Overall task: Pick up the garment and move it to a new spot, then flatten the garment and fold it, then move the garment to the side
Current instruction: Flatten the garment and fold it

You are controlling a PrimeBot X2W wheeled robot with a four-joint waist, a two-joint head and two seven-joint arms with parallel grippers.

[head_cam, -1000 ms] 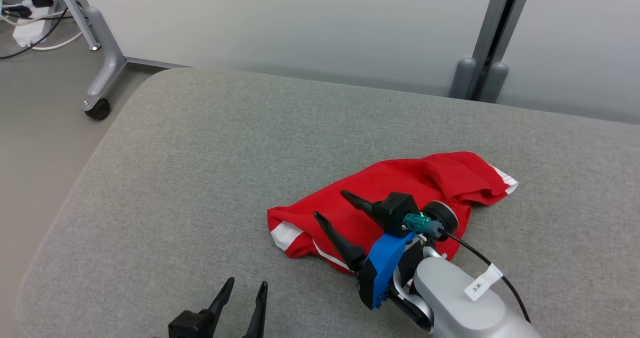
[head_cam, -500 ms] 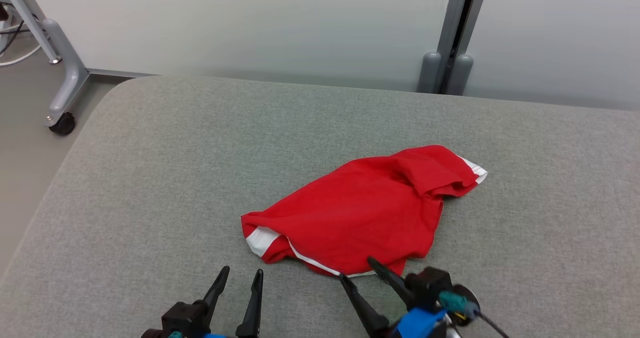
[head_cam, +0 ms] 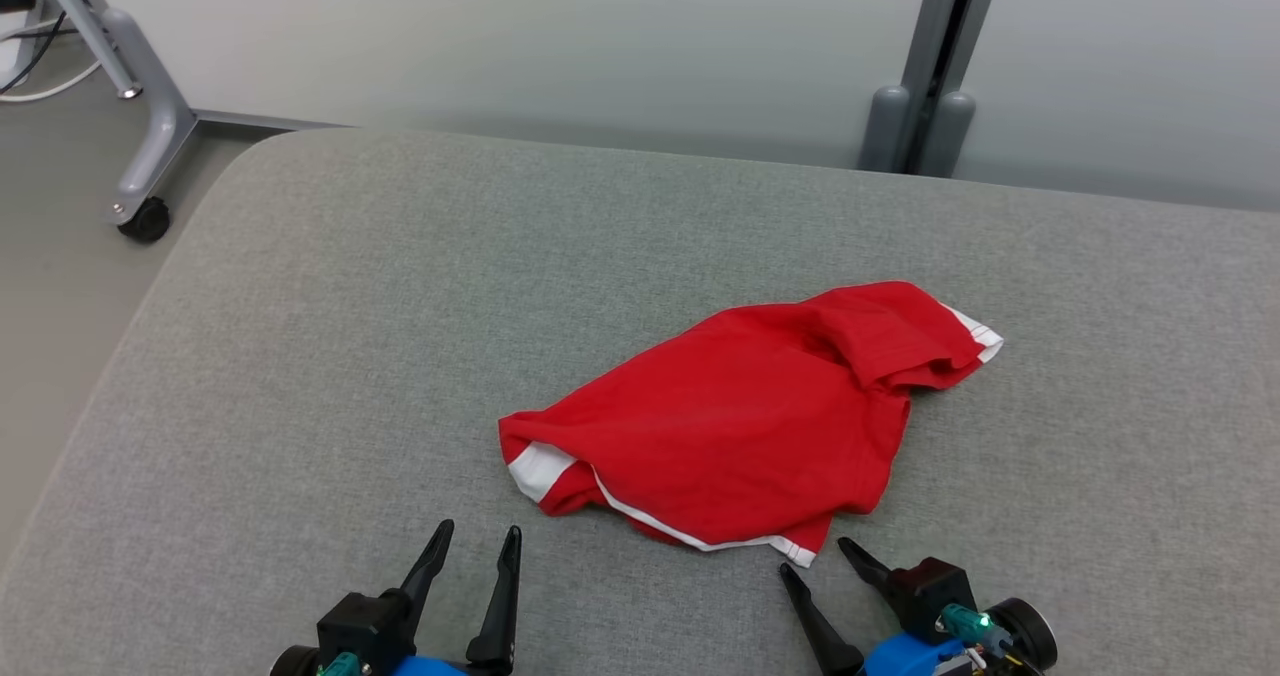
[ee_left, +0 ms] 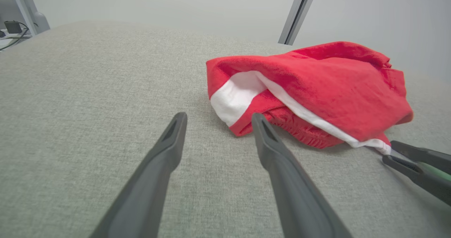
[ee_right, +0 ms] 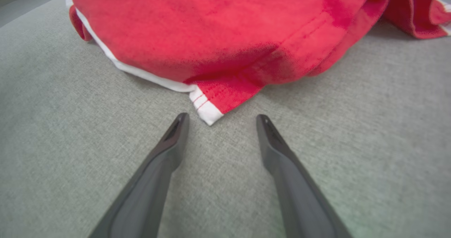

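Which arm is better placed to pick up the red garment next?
Right, I'd judge. The right gripper has open jaws flanking the garment at its white-trimmed corner, which lies almost between the fingertips. The left gripper, also open, aims at bare cushion, with the garment's edge ahead and to its right.

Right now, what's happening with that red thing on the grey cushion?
A two-armed robot is working on a red garment, which lies crumpled on the grey padded surface. The left gripper and the right gripper are open at its near edge, holding nothing. The right one points at a white-trimmed corner.
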